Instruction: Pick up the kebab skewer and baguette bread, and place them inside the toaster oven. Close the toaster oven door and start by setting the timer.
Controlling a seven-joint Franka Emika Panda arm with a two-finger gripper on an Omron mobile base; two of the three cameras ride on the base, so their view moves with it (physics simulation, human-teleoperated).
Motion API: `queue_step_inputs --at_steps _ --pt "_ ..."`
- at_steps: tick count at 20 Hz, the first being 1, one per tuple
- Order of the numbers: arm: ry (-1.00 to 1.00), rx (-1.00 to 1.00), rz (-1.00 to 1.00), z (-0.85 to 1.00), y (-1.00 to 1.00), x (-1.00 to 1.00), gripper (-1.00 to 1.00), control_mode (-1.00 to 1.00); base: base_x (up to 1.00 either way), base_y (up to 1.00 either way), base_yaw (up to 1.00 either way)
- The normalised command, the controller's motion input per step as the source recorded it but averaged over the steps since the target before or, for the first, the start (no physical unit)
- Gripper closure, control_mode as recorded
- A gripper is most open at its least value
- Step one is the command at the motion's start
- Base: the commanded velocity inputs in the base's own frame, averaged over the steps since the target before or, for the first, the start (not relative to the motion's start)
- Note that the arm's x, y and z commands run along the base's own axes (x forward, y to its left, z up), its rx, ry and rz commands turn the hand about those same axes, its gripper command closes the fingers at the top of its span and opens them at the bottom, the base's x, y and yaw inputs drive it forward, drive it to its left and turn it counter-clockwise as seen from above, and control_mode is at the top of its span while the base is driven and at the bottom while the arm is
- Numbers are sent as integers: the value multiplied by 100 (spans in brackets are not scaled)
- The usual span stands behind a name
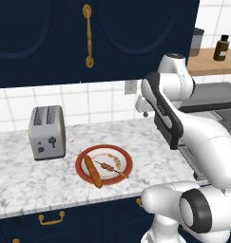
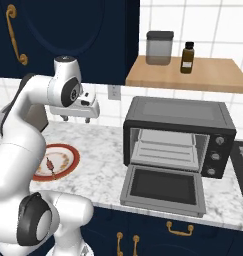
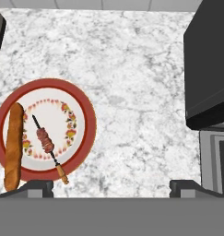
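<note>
Skewer and bread to be fetched from the plate first.

The toaster oven (image 2: 179,136) stands toward the counter's right end, its door (image 2: 163,190) dropped open, racks bare. The red-rimmed plate (image 3: 84,117) near the front edge carries the baguette (image 3: 13,146) and the skewer (image 3: 45,140). The gripper (image 2: 74,119), wide open and empty, is best lowered across the skewer's meat.

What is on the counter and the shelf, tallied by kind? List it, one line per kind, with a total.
Appliances: 2, the toaster and the toaster oven
Dishes: 1, the plate
Food: 2, the baguette and the kebab skewer, both on the plate
Shelf containers: 2, the canister and the brown bottle
Total: 7
</note>
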Motion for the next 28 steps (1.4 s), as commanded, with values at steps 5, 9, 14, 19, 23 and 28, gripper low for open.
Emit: queue_step_inputs --at_steps 5,9,14,19,23,28 --pt "0 0 0 0 0 0 -100 100 0 0 0" --pt "0 0 0 0 0 0 -100 -100 0 0 0" --pt "0 0 0 0 0 0 -100 -100 0 0 0" --pt "0 0 0 0 0 -4 -100 -100 0 0 0" --pt "-22 0 2 -5 -16 -37 -100 -100 0 0 0" --pt "-53 0 14 -10 -76 -71 -100 -100 0 0 0"
